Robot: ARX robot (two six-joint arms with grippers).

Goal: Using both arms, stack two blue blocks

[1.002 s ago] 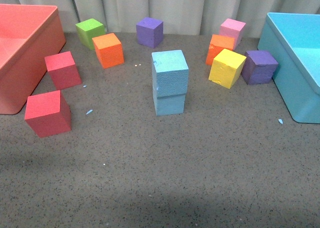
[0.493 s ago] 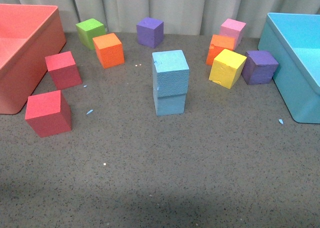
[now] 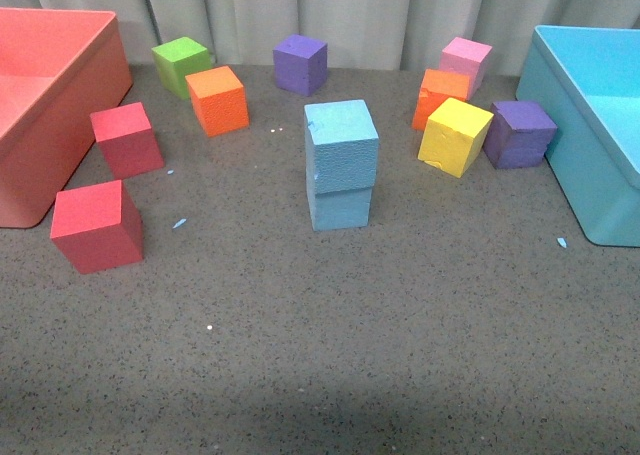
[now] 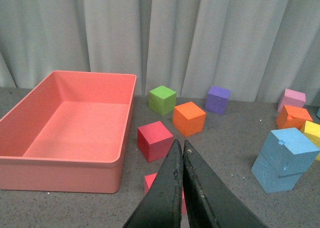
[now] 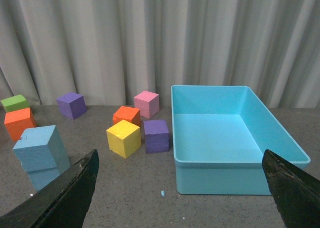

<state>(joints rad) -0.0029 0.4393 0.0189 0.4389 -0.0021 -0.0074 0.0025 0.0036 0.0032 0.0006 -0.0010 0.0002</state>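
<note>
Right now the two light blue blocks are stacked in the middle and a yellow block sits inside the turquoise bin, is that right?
Not quite. The yellow block sits on the table beside the purple block, outside the turquoise bin; the front view shows it. The two light blue blocks are indeed stacked.

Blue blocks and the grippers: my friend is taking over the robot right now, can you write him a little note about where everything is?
Left gripper: shut, empty, pulled back from the blocks.
Right gripper: open, empty, also pulled back.
Upper blue block sits on the lower blue block mid-table, turned a bit askew, standing free of both grippers.
Done: the stack is built.
Left: nothing obvious; just keep the arms away from the stack.
</note>
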